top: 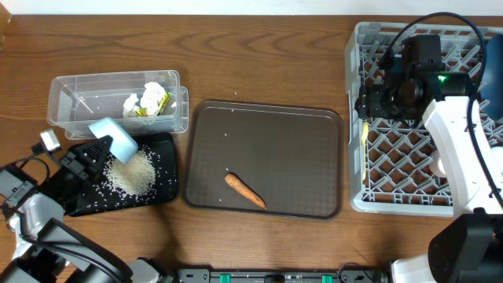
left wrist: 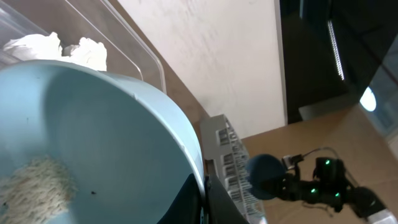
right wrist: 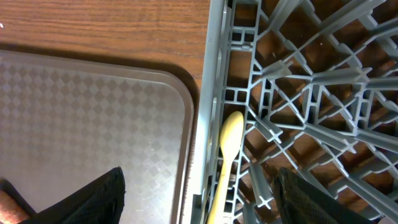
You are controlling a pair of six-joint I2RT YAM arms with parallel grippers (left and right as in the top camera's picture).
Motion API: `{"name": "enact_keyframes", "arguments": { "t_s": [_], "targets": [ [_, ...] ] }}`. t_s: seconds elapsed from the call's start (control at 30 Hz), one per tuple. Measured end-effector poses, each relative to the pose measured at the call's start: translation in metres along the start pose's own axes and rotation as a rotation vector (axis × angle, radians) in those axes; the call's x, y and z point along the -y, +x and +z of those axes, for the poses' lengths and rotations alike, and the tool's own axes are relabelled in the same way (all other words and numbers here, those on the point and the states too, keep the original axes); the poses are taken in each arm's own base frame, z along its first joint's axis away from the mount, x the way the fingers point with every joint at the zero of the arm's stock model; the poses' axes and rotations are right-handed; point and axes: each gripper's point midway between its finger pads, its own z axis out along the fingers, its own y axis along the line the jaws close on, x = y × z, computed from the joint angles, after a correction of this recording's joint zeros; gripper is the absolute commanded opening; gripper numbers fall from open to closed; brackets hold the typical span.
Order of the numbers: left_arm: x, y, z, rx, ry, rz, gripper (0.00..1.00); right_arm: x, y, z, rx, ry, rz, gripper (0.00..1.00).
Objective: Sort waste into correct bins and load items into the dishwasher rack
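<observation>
Lower left, our left tool (top: 96, 151) clamps the tilted light blue bowl (top: 114, 139) over the black tray (top: 167, 151); swinging away early could scatter the rice (left wrist: 34, 186) inside onto the counter (top: 259, 47), while our right tool (right wrist: 199, 194) gapes empty.

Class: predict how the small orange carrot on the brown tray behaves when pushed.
The small orange carrot tapers, so it would probably roll in an arc. It lies straight, likely stiff; the textured brown tray may limit sliding.

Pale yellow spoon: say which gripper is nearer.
Right. Right gripper hovers above the spoon in the rack; left gripper, across the table, holds the light blue bowl over the black tray.
</observation>
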Motion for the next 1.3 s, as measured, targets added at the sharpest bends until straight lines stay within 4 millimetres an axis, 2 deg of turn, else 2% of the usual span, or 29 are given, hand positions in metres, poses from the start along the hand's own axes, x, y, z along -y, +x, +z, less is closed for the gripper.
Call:
{"name": "enact_keyframes", "arguments": {
  "t_s": [0.2,0.5,0.73,0.87,1.03,1.17,1.3],
  "targets": [
    [-0.003,-0.010,0.000,0.015,-0.025,-0.120,0.06,0.000,0.000,0.000,0.000,0.000,0.000,0.76],
    [-0.012,-0.018,-0.001,0.051,-0.075,-0.408,0.06,0.000,0.000,0.000,0.000,0.000,0.000,0.76],
    [-0.005,-0.022,0.000,0.041,-0.038,-0.348,0.06,0.000,0.000,0.000,0.000,0.000,0.000,0.76],
    [-0.011,-0.021,-0.001,0.056,-0.068,-0.476,0.06,0.000,0.000,0.000,0.000,0.000,0.000,0.76],
    [-0.010,-0.027,-0.001,0.067,-0.066,-0.440,0.06,0.000,0.001,0.000,-0.003,0.000,0.000,0.76],
    [-0.012,-0.022,-0.001,0.065,-0.069,-0.562,0.06,0.000,0.001,0.000,-0.003,0.001,0.001,0.76],
    [-0.010,-0.027,-0.001,0.069,-0.064,-0.517,0.06,0.000,0.001,0.000,-0.004,0.001,0.001,0.76]
  ]
}}
